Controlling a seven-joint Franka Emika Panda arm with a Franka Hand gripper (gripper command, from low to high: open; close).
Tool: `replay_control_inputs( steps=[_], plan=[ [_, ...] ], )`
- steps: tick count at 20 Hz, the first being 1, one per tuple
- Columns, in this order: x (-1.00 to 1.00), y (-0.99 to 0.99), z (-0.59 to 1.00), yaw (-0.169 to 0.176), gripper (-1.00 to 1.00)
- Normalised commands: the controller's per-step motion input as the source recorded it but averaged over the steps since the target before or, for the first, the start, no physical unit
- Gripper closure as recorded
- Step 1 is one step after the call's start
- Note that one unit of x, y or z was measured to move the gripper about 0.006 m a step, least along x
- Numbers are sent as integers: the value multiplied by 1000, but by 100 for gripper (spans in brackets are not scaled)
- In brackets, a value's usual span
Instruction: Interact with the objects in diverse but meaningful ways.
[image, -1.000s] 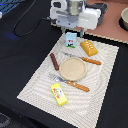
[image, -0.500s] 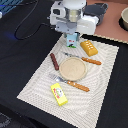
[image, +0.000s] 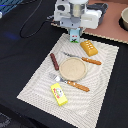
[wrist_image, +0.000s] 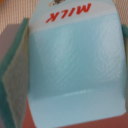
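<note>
The gripper (image: 74, 31) hangs at the far edge of the striped placemat (image: 37, 85), directly over the small white carton with green-blue sides (image: 74, 36). Only the carton's lower part shows below the arm in the exterior view, standing upright with its long axis vertical. In the wrist view the carton (wrist_image: 75, 55) fills nearly the whole picture, a pale blue face with red "MILK" lettering at one end; the picture is blurred, but the fingers show at the left and right edges, against the carton's sides, so the jaws are pinching it.

The orange-yellow ridged block (image: 89, 47) lies just beside the carton toward the exterior view's right, its long axis slanted across the mat. The brown sausage (image: 54, 61) lies on the exterior view's left of the round plate (image: 73, 68), long axis running roughly from far to near. The bright yellow rectangular box (image: 59, 93) rests flat near the mat's near edge, its length angled toward the exterior view's right. A knife (image: 84, 59) and a fork (image: 70, 82) flank the plate.
</note>
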Motion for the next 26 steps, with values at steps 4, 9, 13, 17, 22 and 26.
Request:
replay_control_inputs(
  steps=[4,9,13,17,22,26],
  plan=[
    [-255,-53,986,-6,100],
    [-42,-394,1000,-28,100],
    [12,-691,799,-51,100],
    [41,-843,570,-48,100],
    [7,-911,293,-9,100],
    [-11,-954,-23,-2,100]
  ],
)
